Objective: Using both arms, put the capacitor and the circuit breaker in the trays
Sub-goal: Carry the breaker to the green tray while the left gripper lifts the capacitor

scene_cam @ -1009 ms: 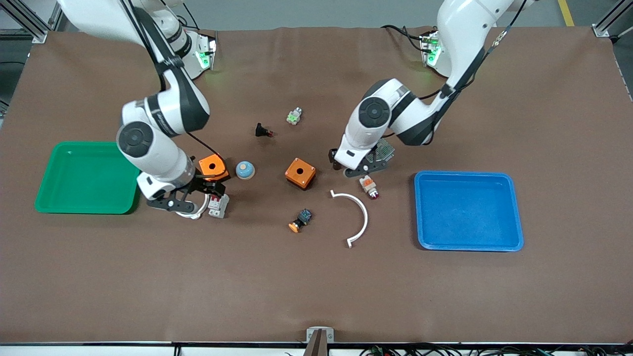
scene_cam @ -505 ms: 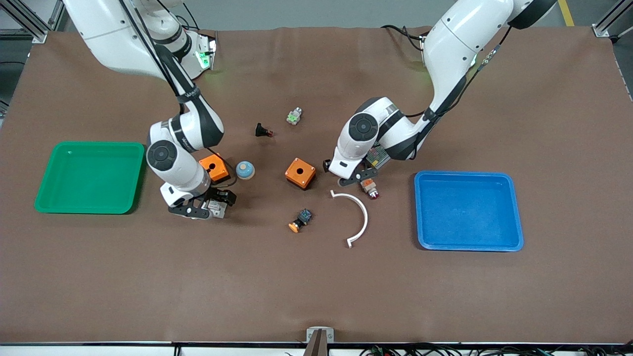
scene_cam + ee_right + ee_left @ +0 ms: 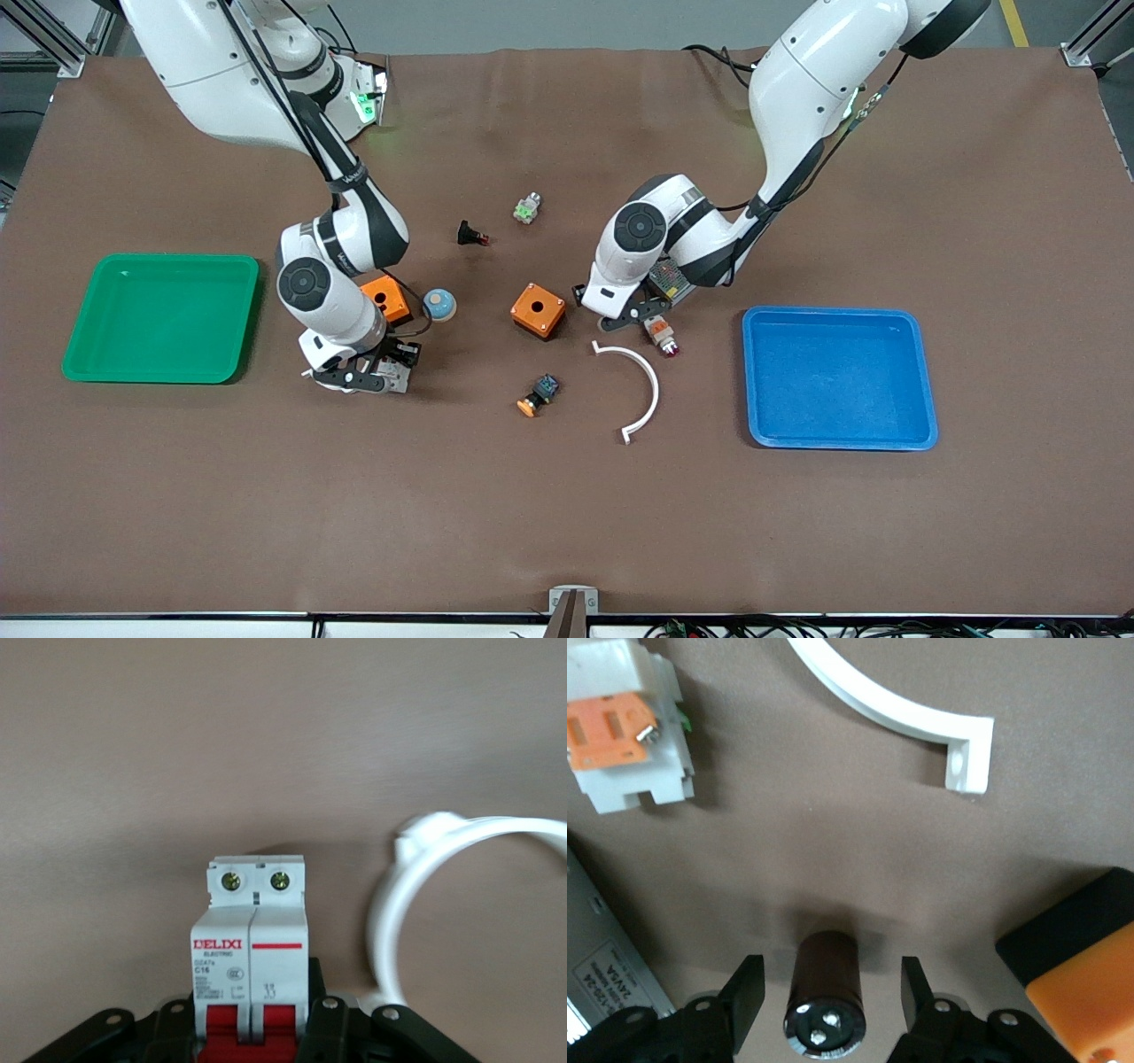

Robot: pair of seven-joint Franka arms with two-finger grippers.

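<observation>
The circuit breaker (image 3: 252,930), a white-grey block with red switches, lies on the brown mat. My right gripper (image 3: 251,1010) is down over it, with a finger pressed against each side at the red switch end. In the front view the breaker (image 3: 399,381) peeks out beside the right gripper (image 3: 385,372). The capacitor (image 3: 824,983), a small dark cylinder with pale spots on its end, lies on the mat. My left gripper (image 3: 830,973) is open with one finger on each side of it, not touching. In the front view the left gripper (image 3: 620,317) hides the capacitor.
A green tray (image 3: 172,319) sits at the right arm's end and a blue tray (image 3: 753,372) at the left arm's end. Two orange boxes (image 3: 385,297) (image 3: 538,310), a white arc (image 3: 651,390), a white-orange part (image 3: 660,332), a mesh box (image 3: 669,279) and a white ring (image 3: 399,904) lie close by.
My right gripper came down around the breaker. My left gripper shifted toward the middle orange box and lowered over the capacitor.
</observation>
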